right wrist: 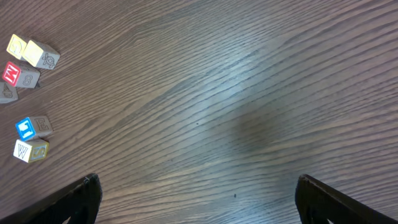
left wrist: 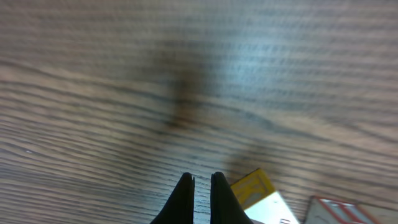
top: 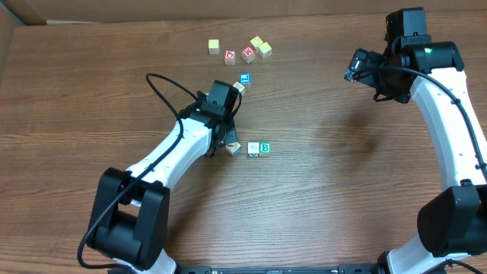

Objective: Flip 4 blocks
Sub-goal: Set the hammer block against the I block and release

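Left gripper [left wrist: 202, 182] clenched on nothing, low over the counter [top: 319, 190] just left of the yellow-faced block [left wrist: 252, 186] in the mid-counter row of blocks [top: 253, 150]: push high on its edge to tip, not slide; right gripper [right wrist: 198, 186] released, far right.

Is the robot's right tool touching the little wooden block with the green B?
Apart. The overhead view shows the right tool far off to the side of the small wooden block with the green B.
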{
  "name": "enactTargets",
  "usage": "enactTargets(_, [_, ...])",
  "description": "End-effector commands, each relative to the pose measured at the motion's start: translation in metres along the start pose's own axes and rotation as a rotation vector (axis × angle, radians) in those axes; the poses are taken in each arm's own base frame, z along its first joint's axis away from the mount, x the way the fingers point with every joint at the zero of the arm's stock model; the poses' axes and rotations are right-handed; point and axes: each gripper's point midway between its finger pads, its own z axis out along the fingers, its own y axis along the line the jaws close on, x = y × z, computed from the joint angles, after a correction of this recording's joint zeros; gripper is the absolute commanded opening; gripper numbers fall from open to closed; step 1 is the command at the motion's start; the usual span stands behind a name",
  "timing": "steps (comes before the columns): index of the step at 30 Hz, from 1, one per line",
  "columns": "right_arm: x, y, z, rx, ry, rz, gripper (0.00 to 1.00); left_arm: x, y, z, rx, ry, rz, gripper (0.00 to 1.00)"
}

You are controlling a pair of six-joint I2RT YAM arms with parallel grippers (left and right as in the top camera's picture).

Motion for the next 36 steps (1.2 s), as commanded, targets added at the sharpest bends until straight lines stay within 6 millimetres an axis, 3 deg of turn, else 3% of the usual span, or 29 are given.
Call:
enactTargets(1, [-0.003,0.001,-0.005,-0.009,-0.016,0.005,1.0,0.011,-0.004,0.012,0.018,0.049,0.015,0.04])
enactTargets(19, [-0.003,0.001,-0.005,-0.009,-0.016,0.005,1.0,0.04,-0.018,0.015,0.105,0.194,0.018,0.04])
enactTargets(36, [-0.003,0.001,-0.005,-0.009,-0.016,0.005,1.0,0.028,-0.021,0.017,0.116,0.138,0.05,0.07])
